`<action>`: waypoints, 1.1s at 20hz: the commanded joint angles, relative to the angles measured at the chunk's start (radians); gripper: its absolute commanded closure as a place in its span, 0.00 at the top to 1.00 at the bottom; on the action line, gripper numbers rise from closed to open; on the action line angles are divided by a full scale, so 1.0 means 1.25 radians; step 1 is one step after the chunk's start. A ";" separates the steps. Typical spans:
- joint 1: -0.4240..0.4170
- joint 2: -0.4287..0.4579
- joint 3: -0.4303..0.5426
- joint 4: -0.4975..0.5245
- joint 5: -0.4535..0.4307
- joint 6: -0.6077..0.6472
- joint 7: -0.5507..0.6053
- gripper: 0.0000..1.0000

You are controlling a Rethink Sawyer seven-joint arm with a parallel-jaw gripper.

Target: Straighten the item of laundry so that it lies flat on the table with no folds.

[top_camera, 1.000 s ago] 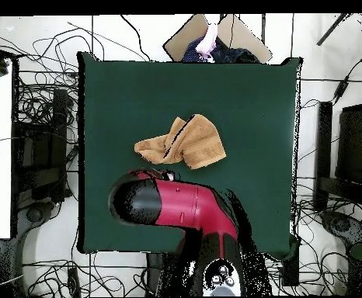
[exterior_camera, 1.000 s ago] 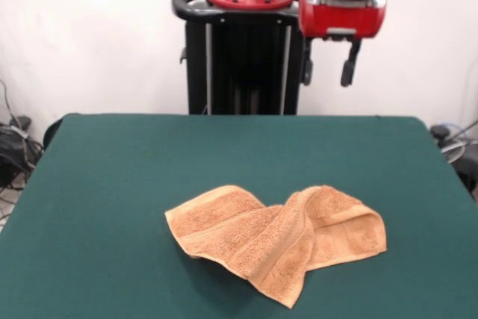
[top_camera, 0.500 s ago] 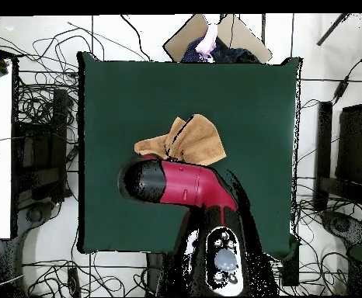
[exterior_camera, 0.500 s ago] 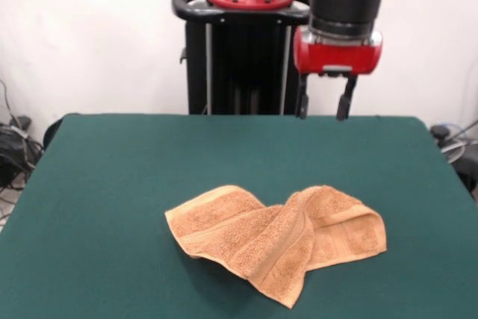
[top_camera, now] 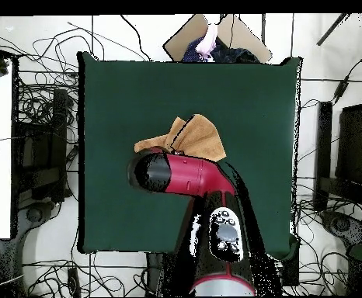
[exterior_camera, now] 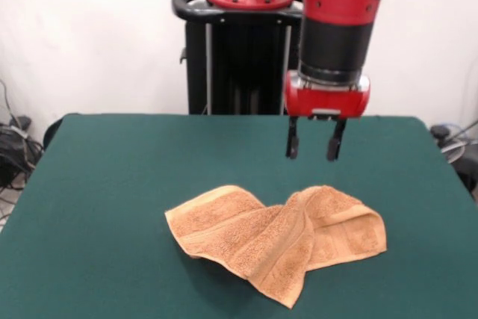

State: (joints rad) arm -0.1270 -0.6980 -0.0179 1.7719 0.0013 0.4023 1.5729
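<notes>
So there's exactly one towel (exterior_camera: 276,237) here, sitting a bit right of centre in the lower half of the front view, on the green table (exterior_camera: 104,184). It's nowhere near flat: the left part is a rounded flap, the middle has a thick fold crossing diagonally down to a pointed corner near the bottom edge, and the right part is doubled over with a hem band showing. My guess is it's bunched like that on purpose as a starting mess for the flattening job.

Moving right and up, one gripper (exterior_camera: 313,140) hangs off the red arm in the upper right-centre of the frame, clearly above the cloth and not touching it. Its two black fingers (exterior_camera: 292,142) are spread apart with a visible gap and nothing between them. It looks lined up roughly over the right-hand lump, which reads to me like it's picking a spot to pinch a folded layer.

In the overhead view the arm covers part of the towel, so only its upper portion peeks out near the middle.

Count: one towel, one table, one gripper, two fingers.
</notes>
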 commanded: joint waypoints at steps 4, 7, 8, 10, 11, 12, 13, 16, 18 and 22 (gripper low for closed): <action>-0.025 0.113 0.008 -0.053 0.037 -0.100 0.176 1.00; -0.027 0.132 0.007 -0.066 0.041 -0.110 0.175 1.00; -0.028 0.140 0.008 -0.072 0.042 -0.114 0.175 1.00; -0.029 0.151 0.009 -0.083 0.045 -0.120 0.174 1.00; -0.029 0.156 0.010 -0.087 0.045 -0.125 0.174 1.00; -0.028 0.161 0.010 -0.088 0.046 -0.131 0.176 1.00; -0.027 0.166 0.009 -0.091 0.046 -0.135 0.177 1.00; -0.026 0.178 0.011 -0.091 0.047 -0.152 0.182 1.00; -0.028 0.186 0.014 -0.093 0.047 -0.162 0.181 1.00; -0.033 0.201 0.020 -0.091 0.046 -0.186 0.181 1.00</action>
State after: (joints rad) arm -0.1494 -0.4977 -0.0176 1.6995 0.0064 0.2460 1.5729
